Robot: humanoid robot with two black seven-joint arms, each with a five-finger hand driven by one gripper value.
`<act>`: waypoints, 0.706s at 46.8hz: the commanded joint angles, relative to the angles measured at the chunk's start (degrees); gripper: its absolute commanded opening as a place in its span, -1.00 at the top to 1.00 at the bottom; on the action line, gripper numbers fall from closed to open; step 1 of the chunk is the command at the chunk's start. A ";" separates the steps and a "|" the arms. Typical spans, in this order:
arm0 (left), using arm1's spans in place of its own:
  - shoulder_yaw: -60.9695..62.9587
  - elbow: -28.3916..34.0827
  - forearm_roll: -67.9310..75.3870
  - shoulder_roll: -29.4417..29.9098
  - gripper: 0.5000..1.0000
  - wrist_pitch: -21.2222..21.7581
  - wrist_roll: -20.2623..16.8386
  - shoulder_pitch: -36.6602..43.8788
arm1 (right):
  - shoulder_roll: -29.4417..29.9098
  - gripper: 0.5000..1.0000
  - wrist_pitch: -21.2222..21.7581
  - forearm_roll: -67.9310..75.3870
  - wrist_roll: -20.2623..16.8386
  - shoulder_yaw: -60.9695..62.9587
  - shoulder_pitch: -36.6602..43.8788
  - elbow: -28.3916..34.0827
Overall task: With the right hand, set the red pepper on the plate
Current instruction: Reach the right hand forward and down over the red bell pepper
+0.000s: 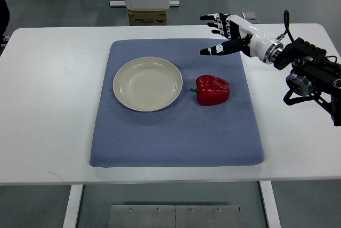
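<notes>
A red pepper lies on its side on a blue mat, its green stem pointing left. A cream plate sits on the mat just left of the pepper, with a small gap between them. My right hand hovers above the mat's far right corner, behind the pepper and apart from it. Its fingers are spread and hold nothing. Its arm comes in from the right edge. The left arm is out of view.
The mat lies on a white table. A cardboard box and a white stand sit on the floor beyond the table's far edge. A person's shoes show at the top left.
</notes>
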 commanded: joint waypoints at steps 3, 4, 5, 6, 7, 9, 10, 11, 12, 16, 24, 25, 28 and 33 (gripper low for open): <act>0.00 0.00 0.00 0.00 -1.00 -0.01 0.03 0.00 | -0.06 -0.97 0.20 -4.36 0.02 -4.33 1.62 0.10; 0.00 0.00 0.00 0.00 -1.00 -0.01 -0.06 0.00 | -0.06 -0.97 0.38 -5.33 0.02 -4.86 1.62 0.18; 0.00 0.00 0.00 0.00 -1.00 -0.01 0.03 0.00 | -0.06 -0.97 0.38 -6.21 0.02 -5.39 1.71 0.36; 0.00 0.00 0.00 0.00 -1.00 -0.01 0.03 0.00 | -0.06 -0.97 0.38 -7.17 0.02 -5.83 1.80 0.36; 0.00 0.00 0.00 0.00 -1.00 -0.01 0.03 0.00 | -0.06 -0.97 0.47 -8.14 0.02 -6.27 1.80 0.36; 0.00 0.00 0.00 0.00 -1.00 -0.01 0.03 0.00 | -0.06 -0.97 0.47 -9.90 0.02 -7.15 2.15 0.36; 0.00 0.00 0.00 0.00 -1.00 -0.01 0.03 0.00 | 0.03 -0.97 0.56 -10.69 0.02 -7.50 2.24 0.36; -0.09 0.00 0.00 0.00 -1.00 -0.01 0.03 0.00 | -0.06 -0.97 0.73 -11.22 0.02 -7.94 2.24 0.36; 0.00 0.00 0.00 0.00 -1.00 -0.01 0.03 0.00 | -0.06 -0.97 0.73 -11.66 0.10 -8.29 2.24 0.36; 0.00 0.00 0.00 0.00 -1.00 -0.01 -0.06 0.00 | -0.06 -0.97 0.82 -12.72 0.11 -9.79 2.59 0.36; 0.00 0.00 0.00 0.00 -1.00 -0.01 0.03 0.00 | -0.15 -0.96 1.61 -14.47 1.16 -12.86 4.26 0.80; 0.00 0.00 0.00 0.00 -1.00 -0.01 -0.06 0.00 | -0.24 -0.96 1.61 -14.74 1.25 -13.13 4.43 0.89; 0.00 0.00 0.00 0.00 -1.00 -0.01 0.03 0.00 | -1.11 -0.95 1.70 -15.27 1.25 -13.39 4.87 1.24; 0.00 0.00 0.00 0.00 -1.00 -0.01 0.03 0.00 | -2.35 -0.95 2.66 -15.53 1.25 -13.57 5.31 2.29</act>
